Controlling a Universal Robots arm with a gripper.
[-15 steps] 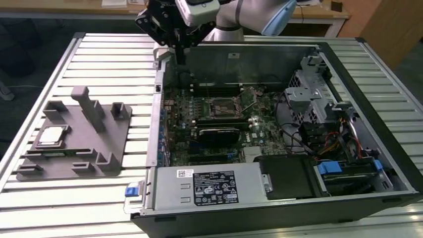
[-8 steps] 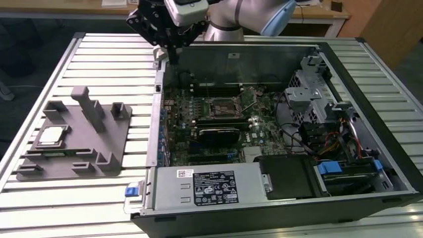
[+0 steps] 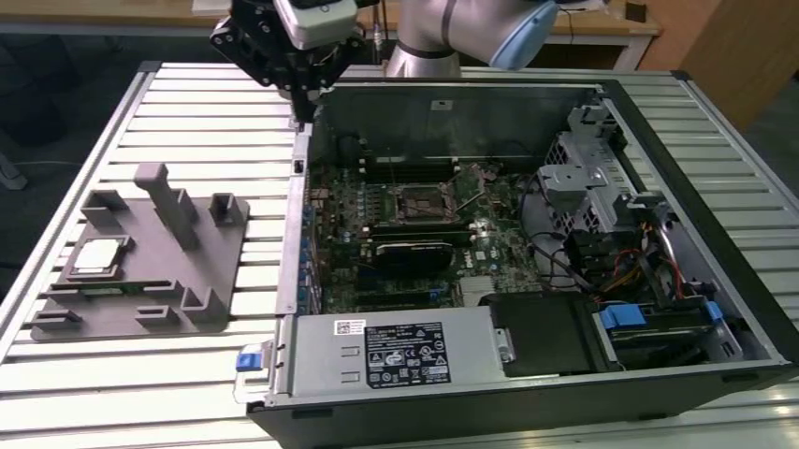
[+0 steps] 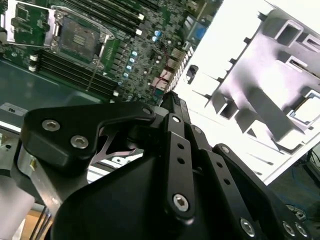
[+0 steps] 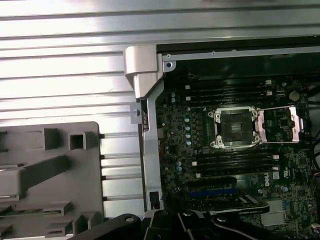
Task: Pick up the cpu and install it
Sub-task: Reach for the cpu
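Reaching down beside the open computer case (image 3: 437, 117), the gripper (image 3: 303, 108) points downward, claw together and empty, well apart from the cpu (image 3: 100, 254) on its holder (image 3: 200, 271).

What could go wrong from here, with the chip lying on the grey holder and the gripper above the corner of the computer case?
1. The gripper hangs close to the case wall; a careless descent or sideways move could strike it.
2. The chip lies beside the upright posts of the holder, so an approach slightly off might hit a post.
3. The socket stands open inside the case; a tilted chip could probably damage it.
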